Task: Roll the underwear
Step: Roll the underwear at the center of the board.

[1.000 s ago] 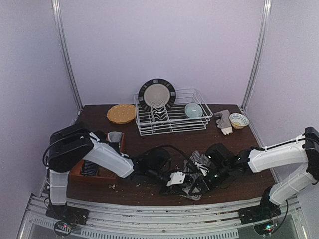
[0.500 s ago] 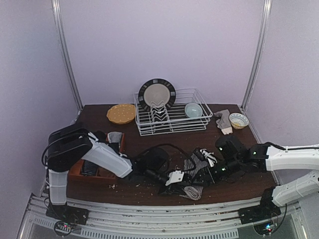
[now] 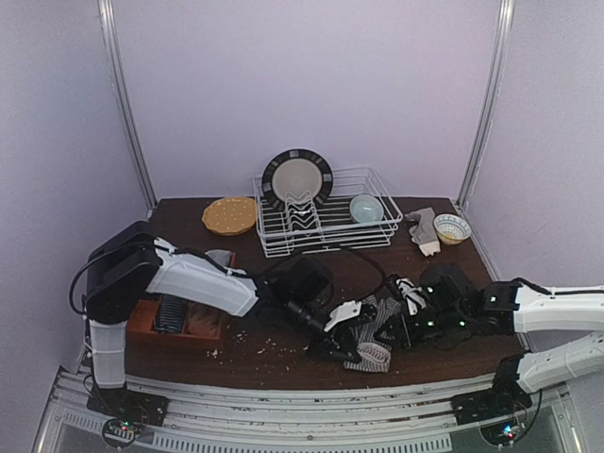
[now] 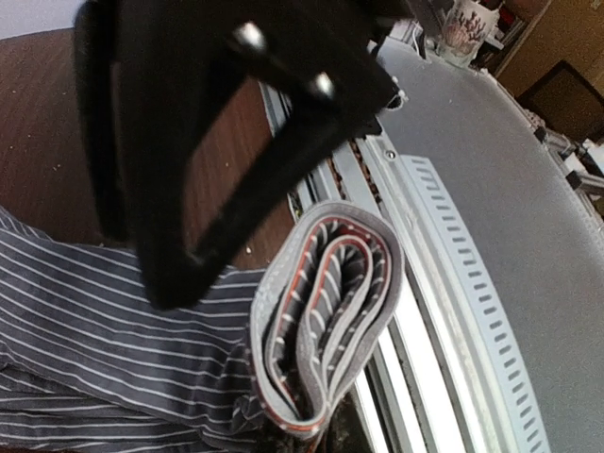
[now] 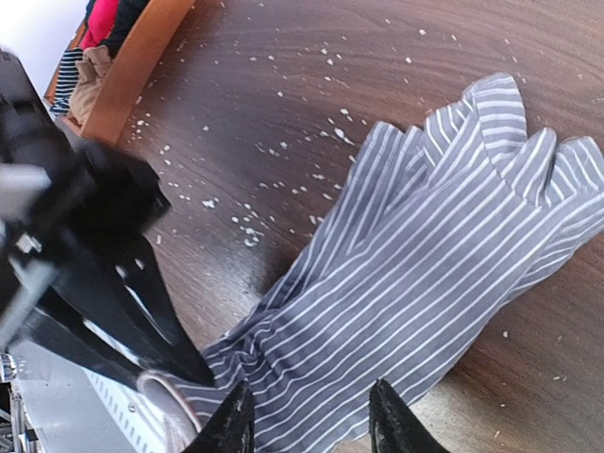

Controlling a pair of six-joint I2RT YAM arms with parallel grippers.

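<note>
Top view — the dark, fine-white-striped cloth underwear (image 3: 371, 351) lies at the near edge of the brown wooden table (image 3: 274, 255), between the left gripper (image 3: 345, 340) and the right gripper (image 3: 396, 326). Left wrist: one end is coiled into a tight roll (image 4: 326, 321), the rest lies flat. Right wrist — the left gripper is pinched together on that roll; the right gripper's fingers (image 5: 392, 425) stand apart over the spread cloth.

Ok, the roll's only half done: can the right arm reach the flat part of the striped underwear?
Probably yes: the right gripper hangs over it, jaws apart, nothing lying on the striped underwear; the left gripper pins only the rolled end.
</note>
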